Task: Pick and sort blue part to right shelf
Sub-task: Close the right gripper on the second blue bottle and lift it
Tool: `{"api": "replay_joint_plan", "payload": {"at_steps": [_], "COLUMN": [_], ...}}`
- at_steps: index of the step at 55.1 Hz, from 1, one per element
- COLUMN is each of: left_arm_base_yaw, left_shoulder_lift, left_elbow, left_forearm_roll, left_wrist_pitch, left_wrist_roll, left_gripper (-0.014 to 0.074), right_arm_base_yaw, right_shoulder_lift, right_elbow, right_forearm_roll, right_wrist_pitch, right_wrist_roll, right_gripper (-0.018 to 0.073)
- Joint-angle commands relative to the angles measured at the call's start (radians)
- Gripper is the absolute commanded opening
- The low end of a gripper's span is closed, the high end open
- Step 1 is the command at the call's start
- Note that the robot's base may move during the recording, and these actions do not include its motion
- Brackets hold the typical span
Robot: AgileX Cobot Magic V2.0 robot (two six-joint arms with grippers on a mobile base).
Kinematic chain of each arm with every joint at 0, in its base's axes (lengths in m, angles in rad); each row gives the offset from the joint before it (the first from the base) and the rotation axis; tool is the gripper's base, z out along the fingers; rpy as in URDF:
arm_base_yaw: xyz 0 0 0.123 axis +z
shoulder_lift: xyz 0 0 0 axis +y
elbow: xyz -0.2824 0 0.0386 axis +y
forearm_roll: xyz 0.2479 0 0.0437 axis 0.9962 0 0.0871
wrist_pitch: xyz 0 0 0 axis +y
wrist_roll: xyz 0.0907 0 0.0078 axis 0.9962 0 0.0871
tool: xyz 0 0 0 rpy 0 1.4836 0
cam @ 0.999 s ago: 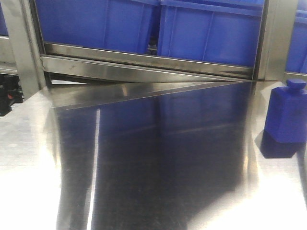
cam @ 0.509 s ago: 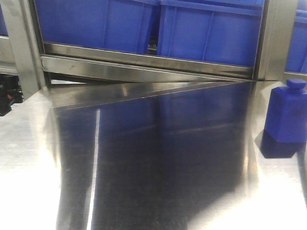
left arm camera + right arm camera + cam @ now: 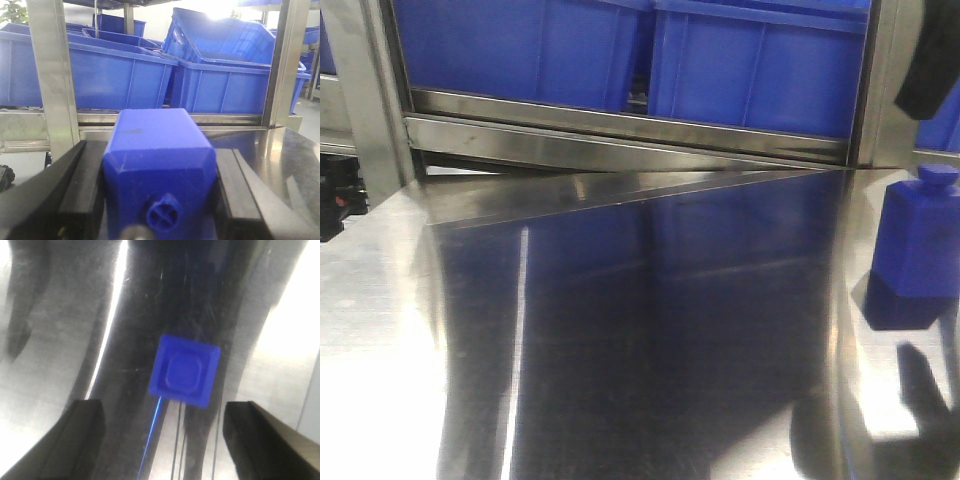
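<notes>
Blue part (image 3: pixel 159 150) — clamped in left gripper (image 3: pixel 159 195); second blue part (image 3: pixel 920 240) upright at table (image 3: pixel 620 350) right edge — right gripper (image 3: pixel 165 440) spread wide above.

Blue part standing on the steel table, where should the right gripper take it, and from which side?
Probably from straight above, closing on two opposite flat body walls of the blue part: it stands upright, square-topped, and the open right gripper hangs over it.

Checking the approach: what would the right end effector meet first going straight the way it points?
The right end effector would likely meet the blue part first, between its open fingers; depth unclear.
</notes>
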State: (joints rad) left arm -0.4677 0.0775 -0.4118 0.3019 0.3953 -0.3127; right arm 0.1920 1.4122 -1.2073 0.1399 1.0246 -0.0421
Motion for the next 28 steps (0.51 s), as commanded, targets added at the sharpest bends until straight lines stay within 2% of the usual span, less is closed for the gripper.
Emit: {"api": "replay_joint_plan", "payload": {"at_steps": [1,15,28], "left_arm_base_yaw": [-0.005,-0.005,-0.005], "left_shoulder_lift": [0.013,0.013,0.013], "left_elbow": [-0.028,-0.028,-0.028], "left_forearm_roll": [0.004,0.004,0.004], "left_wrist_pitch": [-0.088,-0.092,-0.093], "left_wrist_roll": [-0.008,-0.008,-0.008], "left_gripper": [0.0353,0.0353,0.0352], "right_arm_base_yaw": [0.000,0.000,0.000], "right_shoulder_lift": [0.020,0.159,0.272], "right_elbow": [-0.073,-0.120,-0.119], "right_forearm_roll": [0.013,-0.026,-0.048], "right_wrist_pitch": [-0.018,0.034,0.034], "right_wrist_roll": [0.014,0.065,0.068], "right_gripper": [0.0619,0.0619,0.0619]}}
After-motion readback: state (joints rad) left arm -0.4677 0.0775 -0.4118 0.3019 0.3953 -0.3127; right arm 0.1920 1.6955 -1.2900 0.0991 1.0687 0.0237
